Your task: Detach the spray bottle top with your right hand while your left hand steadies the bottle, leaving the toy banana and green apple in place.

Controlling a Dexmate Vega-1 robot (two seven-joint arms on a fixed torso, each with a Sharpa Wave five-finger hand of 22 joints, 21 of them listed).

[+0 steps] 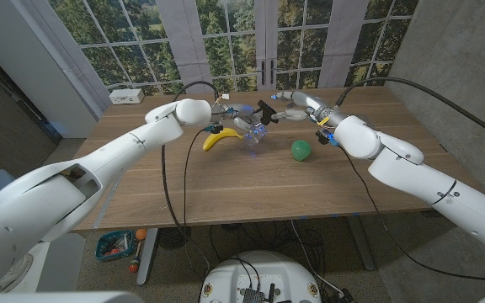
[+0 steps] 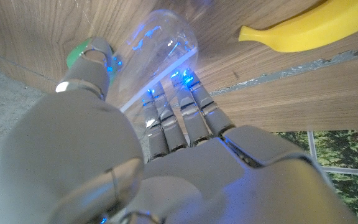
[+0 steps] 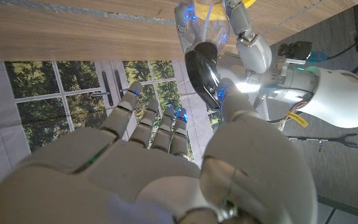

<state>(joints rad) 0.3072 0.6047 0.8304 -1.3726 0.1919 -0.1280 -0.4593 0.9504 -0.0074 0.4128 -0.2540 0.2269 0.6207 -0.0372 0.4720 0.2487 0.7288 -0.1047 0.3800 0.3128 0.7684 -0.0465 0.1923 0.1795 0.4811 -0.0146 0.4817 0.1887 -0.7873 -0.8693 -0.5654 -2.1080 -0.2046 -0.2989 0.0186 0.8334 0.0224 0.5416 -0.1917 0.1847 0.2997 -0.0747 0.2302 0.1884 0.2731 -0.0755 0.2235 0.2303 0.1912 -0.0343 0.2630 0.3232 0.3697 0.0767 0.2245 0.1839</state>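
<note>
The left hand [image 2: 166,134] curls around the clear spray bottle [image 2: 157,46], while beside it the right hand [image 3: 166,155] seemingly pinches the black spray top [image 3: 202,68], banana [image 1: 220,139] and apple [image 1: 301,151] flanking them.

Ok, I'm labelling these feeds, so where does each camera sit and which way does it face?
Head view: on the robot's head, looking down at the table; both arms show.
Left wrist view: behind the left hand, facing the clear spray bottle and toy banana.
Right wrist view: behind the right hand, facing the bottle's black top.
Shared: all three show the bottle; head and left wrist views share the banana.
</note>
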